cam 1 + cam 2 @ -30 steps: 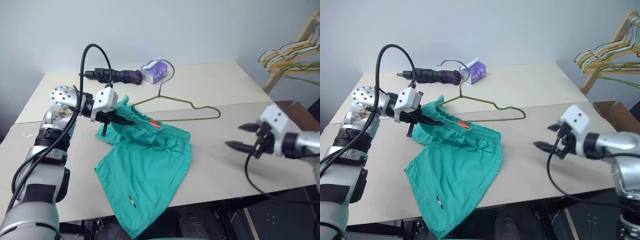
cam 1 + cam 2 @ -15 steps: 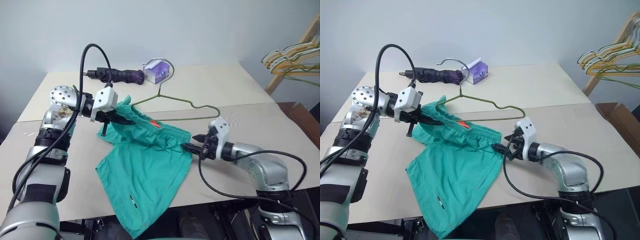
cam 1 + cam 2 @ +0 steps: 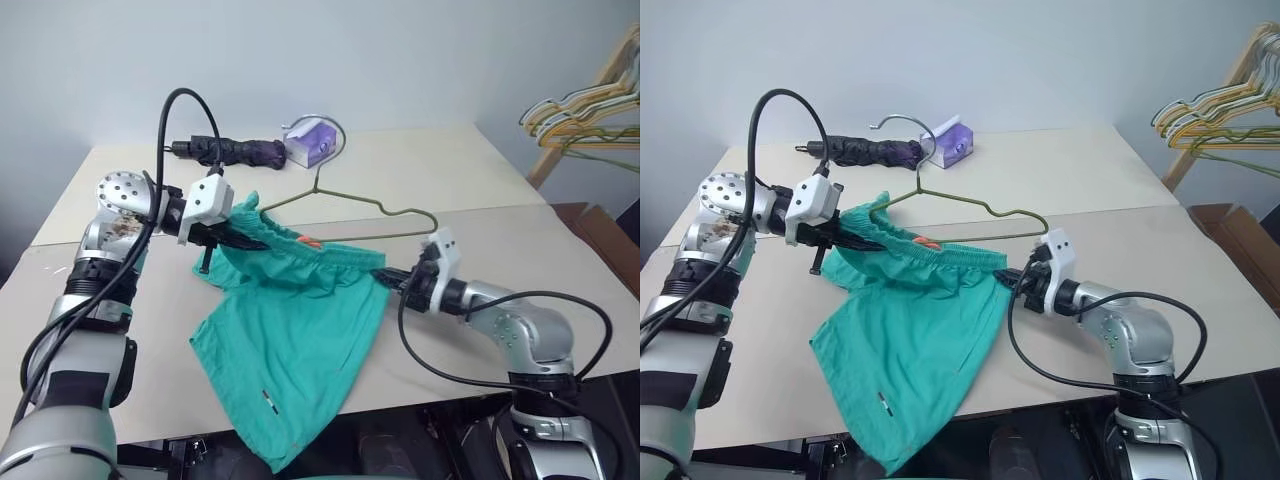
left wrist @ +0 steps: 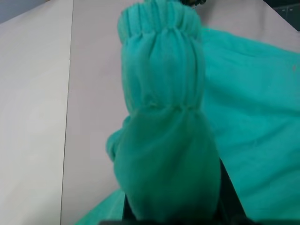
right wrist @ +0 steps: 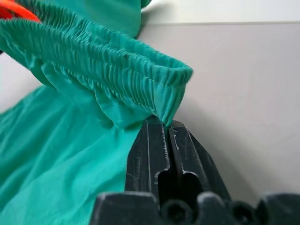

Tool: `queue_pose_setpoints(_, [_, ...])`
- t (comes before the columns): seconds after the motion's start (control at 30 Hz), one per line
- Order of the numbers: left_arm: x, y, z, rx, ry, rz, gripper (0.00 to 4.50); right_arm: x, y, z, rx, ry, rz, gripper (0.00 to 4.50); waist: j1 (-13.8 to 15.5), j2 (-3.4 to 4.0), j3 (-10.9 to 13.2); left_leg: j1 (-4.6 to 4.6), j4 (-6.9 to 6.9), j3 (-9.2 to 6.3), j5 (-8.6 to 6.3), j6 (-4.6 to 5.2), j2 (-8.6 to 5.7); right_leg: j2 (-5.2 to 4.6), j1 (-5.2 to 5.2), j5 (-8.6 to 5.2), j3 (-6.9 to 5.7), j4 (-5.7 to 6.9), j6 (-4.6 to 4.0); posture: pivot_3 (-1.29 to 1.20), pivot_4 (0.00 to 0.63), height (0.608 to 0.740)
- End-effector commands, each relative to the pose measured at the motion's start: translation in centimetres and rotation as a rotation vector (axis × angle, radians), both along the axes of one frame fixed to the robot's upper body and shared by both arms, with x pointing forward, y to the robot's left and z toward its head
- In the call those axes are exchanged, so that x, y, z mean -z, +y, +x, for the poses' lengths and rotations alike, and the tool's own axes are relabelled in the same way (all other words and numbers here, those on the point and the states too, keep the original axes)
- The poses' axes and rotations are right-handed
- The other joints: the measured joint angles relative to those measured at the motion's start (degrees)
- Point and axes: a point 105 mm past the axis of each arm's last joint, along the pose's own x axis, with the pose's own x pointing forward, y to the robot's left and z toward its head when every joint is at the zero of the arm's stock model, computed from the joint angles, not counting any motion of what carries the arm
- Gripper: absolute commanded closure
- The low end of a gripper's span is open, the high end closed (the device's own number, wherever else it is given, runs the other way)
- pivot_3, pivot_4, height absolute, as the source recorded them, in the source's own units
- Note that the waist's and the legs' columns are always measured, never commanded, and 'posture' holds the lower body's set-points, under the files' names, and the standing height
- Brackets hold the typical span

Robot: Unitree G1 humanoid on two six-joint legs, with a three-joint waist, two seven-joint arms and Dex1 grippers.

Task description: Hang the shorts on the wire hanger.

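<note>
Now both grippers pinch opposite ends of the waistband of the teal-green shorts [image 3: 290,320], which sit at centre frame in the head views with the legs spilling toward the lower edge and over the front rim of the table [image 3: 480,170]. The left gripper [image 3: 243,240], at left of centre, has its black fingers closed on the gathered elastic at the left end; in its wrist view the fabric bunches up over the fingers and hides them. The right gripper [image 3: 385,275], just right of centre, has its jaws pressed together on the right corner of the waistband, as the right wrist view shows plainly, with the elastic edge caught between the two fingertips [image 5: 157,129]. Held this way, the waistband is stretched into a raised band between the two arms, probably so it can be spread and passed over the wire hanger [image 3: 370,215]. That hanger stands tilted up off the table, its left end tucked inside the waistband and its hook curving toward the upper middle near a small purple tissue box [image 3: 312,142] and a folded dark umbrella [image 3: 232,152]. Part of its left shoulder is hidden by the lifted fabric. A bunch of coloured hangers [image 3: 585,110] hangs at the upper right, apart from all this. The shorts are not yet fully on the hanger.
</note>
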Motion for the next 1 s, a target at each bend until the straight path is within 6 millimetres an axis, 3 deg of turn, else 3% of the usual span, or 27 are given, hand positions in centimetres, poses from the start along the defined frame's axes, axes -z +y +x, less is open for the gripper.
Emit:
queue_pose_setpoints(0.03, [-0.7, 1.2, 0.1, -0.042, -0.026, 0.002, 4.50, -1.9, -1.7, -0.3, 0.031, -0.066, -0.002, 4.47, 0.03, 0.00, 0.00, 0.00, 0.00, 0.00, 0.00, 0.00, 0.00, 0.00, 0.00, 0.00, 0.00, 0.00, 0.00, -0.12, 0.069, 0.740])
queue_pose_setpoints(0.3, [-0.6, 4.2, -0.1, -0.127, -0.013, 0.049, 4.50, -1.6, -4.7, -0.4, 0.142, -0.048, -0.041, 4.47, -0.47, 0.01, 0.01, 0.03, -0.01, 0.02, -0.05, 0.09, 0.04, 0.04, 0.00, -0.01, 0.02, -0.01, 0.00, -0.11, 0.076, 0.740])
queue_pose_setpoints(0.43, [-0.5, 6.8, -0.6, -0.195, 0.000, 0.113, 4.50, -1.7, -6.1, -0.1, 0.188, -0.048, -0.050, 4.47, -0.36, 0.01, 0.02, 0.02, 0.00, 0.01, -0.06, 0.10, 0.05, 0.06, 0.00, -0.01, 0.02, -0.02, 0.00, -0.11, 0.078, 0.740])
queue_pose_setpoints(0.63, [-0.2, 9.5, -0.9, -0.257, -0.007, 0.205, 4.50, -1.5, -6.8, -0.2, 0.197, -0.035, -0.057, 4.47, 0.11, 0.01, 0.05, 0.01, -0.01, 0.03, -0.07, 0.11, 0.04, 0.04, 0.01, -0.01, 0.02, -0.05, 0.00, -0.10, 0.082, 0.740])
queue_pose_setpoints(0.77, [0.3, 10.1, -1.2, -0.243, -0.013, 0.255, 4.50, -1.3, -6.8, -0.1, 0.196, -0.026, -0.057, 4.47, 0.20, 0.00, 0.07, -0.01, -0.01, 0.03, -0.07, 0.12, 0.04, 0.04, 0.00, -0.01, 0.02, -0.06, 0.00, -0.10, 0.081, 0.740])
queue_pose_setpoints(1.0, [-0.7, 9.2, -0.7, -0.233, -0.035, 0.166, 4.50, -1.1, -6.8, 0.0, 0.197, -0.015, -0.062, 4.47, 0.24, 0.00, 0.08, -0.01, 0.00, 0.03, -0.07, 0.12, 0.04, 0.04, 0.00, -0.02, 0.02, -0.06, 0.01, -0.10, 0.077, 0.740])
